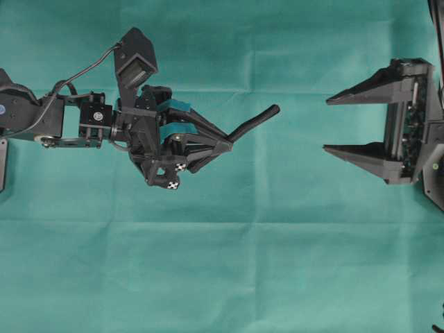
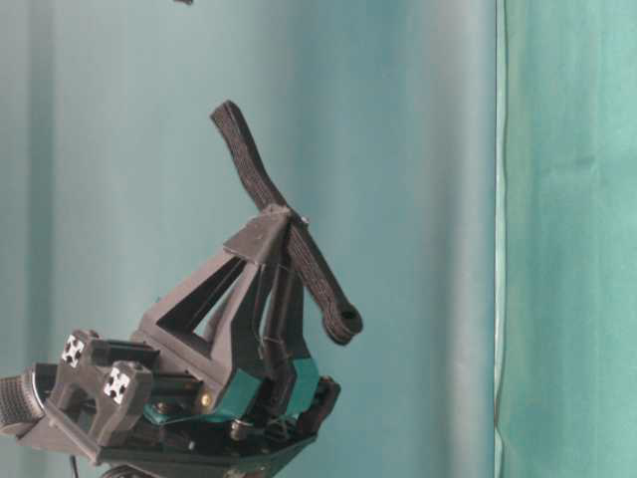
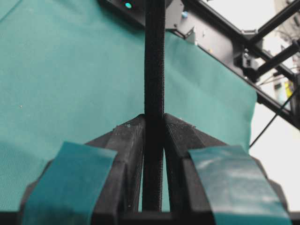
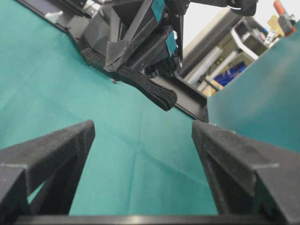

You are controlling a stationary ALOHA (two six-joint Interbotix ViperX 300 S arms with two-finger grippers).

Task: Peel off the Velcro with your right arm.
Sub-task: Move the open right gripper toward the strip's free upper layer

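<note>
Left hand (image 1: 225, 147): clamped on the Velcro (image 1: 253, 123), mid-strip, above the green worktop (image 1: 222, 263).
Velcro: free end juts toward the right hand, well apart from it.
Right hand (image 1: 326, 125): fingers spread wide, empty.
Risk: closing off-line would miss the narrow strip; a hard pull could drag it from the left hand.

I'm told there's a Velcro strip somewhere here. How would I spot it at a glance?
Start at the green cloth and find the left hand, the one with teal tape on its fingers. Pinched between its fingertips is the Velcro, sticking out toward the open right hand. It is the only thin, bendy black band; everything else black is rigid machinery.
</note>
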